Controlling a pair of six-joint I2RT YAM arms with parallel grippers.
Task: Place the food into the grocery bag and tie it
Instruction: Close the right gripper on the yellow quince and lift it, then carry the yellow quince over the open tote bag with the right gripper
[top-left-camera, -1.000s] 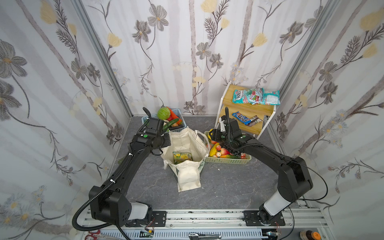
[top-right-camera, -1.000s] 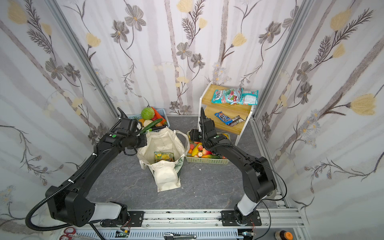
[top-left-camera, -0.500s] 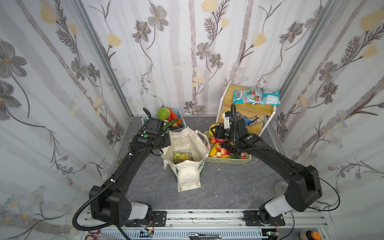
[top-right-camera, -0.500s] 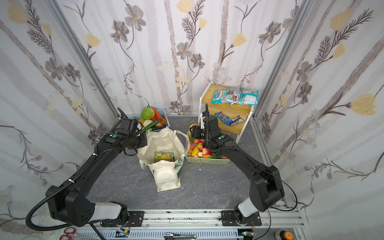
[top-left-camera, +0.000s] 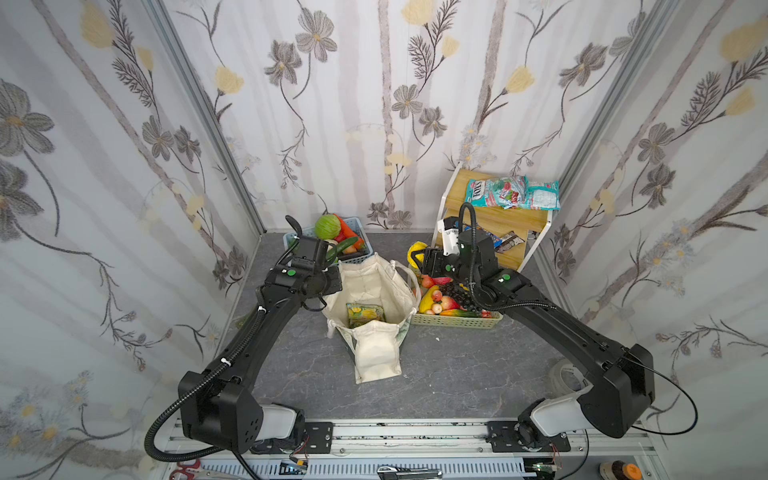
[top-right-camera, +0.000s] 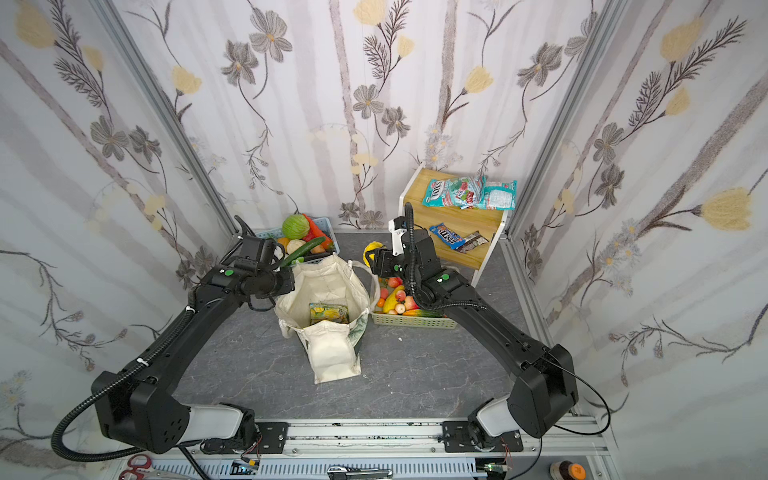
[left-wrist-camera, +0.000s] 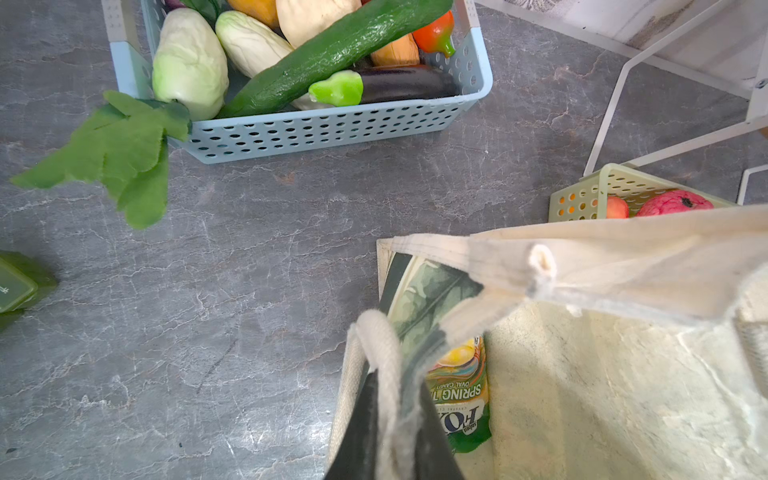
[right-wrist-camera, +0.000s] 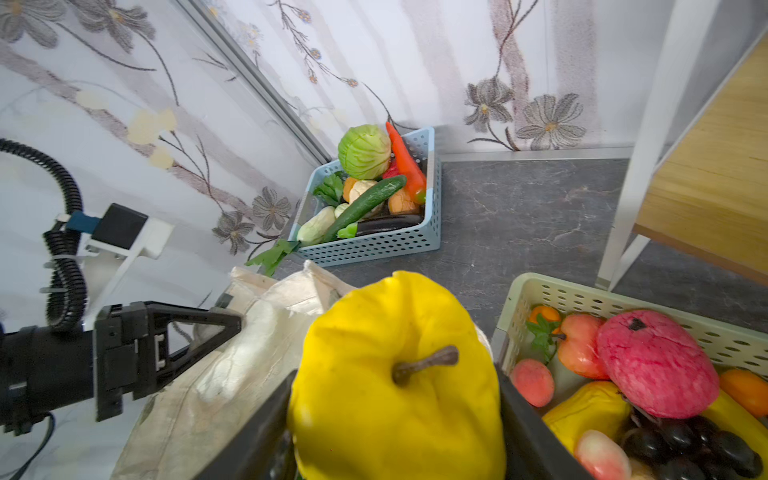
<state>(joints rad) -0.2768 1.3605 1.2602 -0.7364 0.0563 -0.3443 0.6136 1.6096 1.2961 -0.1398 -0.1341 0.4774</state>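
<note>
I am carrying the yellow oblong plastic fruit (right-wrist-camera: 374, 324) with my right tool (right-wrist-camera: 397, 399). The tool is gripping it from both sides, with the jaws standing quite wide around it. The fruit is hanging above the grey surface (top-left-camera: 457, 374). It is just right of the big cream canvas grocery bag (top-left-camera: 376, 357) and near the far left corner of the pale green plastic basket (top-left-camera: 457, 322).

My left tool (left-wrist-camera: 395, 370) is pinched tight on the bag's cream loop handle (left-wrist-camera: 380, 332) at the left rim, and it is pulling the mouth open. The green-and-yellow crinkly snack packet (top-left-camera: 365, 312) is lying inside the bag already.

To do this well, I am thinking I should move the fruit left until it is right over the open mouth, not over the rim. I should lower it in before letting go, so it is not bouncing out or pushing the soft side down. My left tool should not be letting go, because the bag looks floppy and may fold shut.
</note>
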